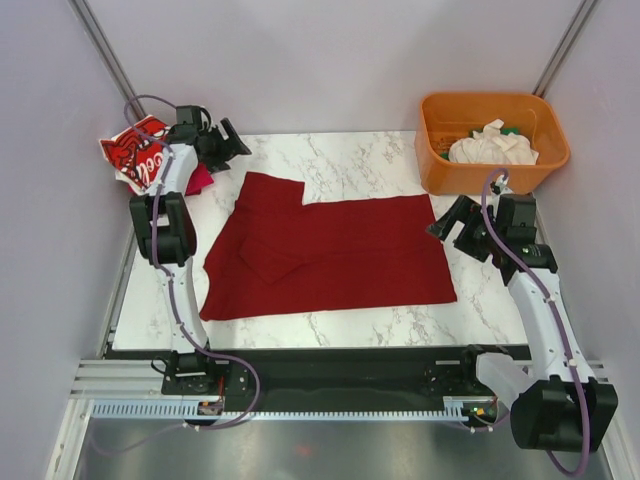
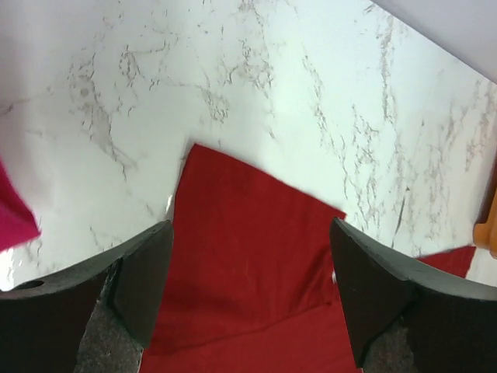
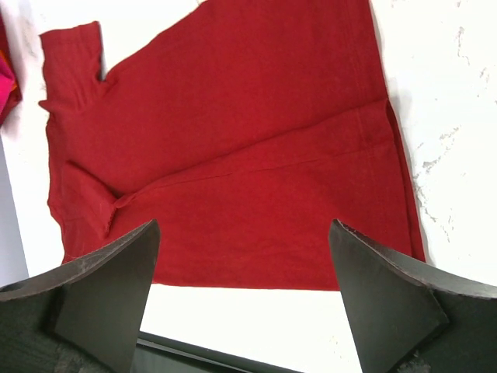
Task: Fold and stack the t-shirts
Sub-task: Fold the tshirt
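A plain dark red t-shirt (image 1: 330,255) lies partly folded in the middle of the marble table; it also shows in the left wrist view (image 2: 248,264) and the right wrist view (image 3: 233,155). A bright red t-shirt with white lettering (image 1: 135,152) sits at the far left, with a magenta t-shirt (image 1: 200,180) under it; a magenta corner shows in the left wrist view (image 2: 14,217). A white t-shirt (image 1: 492,145) lies in the orange tub. My left gripper (image 1: 232,143) is open and empty above the shirt's far left sleeve. My right gripper (image 1: 450,225) is open and empty beside the shirt's right edge.
The orange plastic tub (image 1: 440,160) stands at the far right corner, just behind my right gripper. The table's black front rail (image 1: 330,355) runs below the shirt. Grey walls close in the left, right and back sides.
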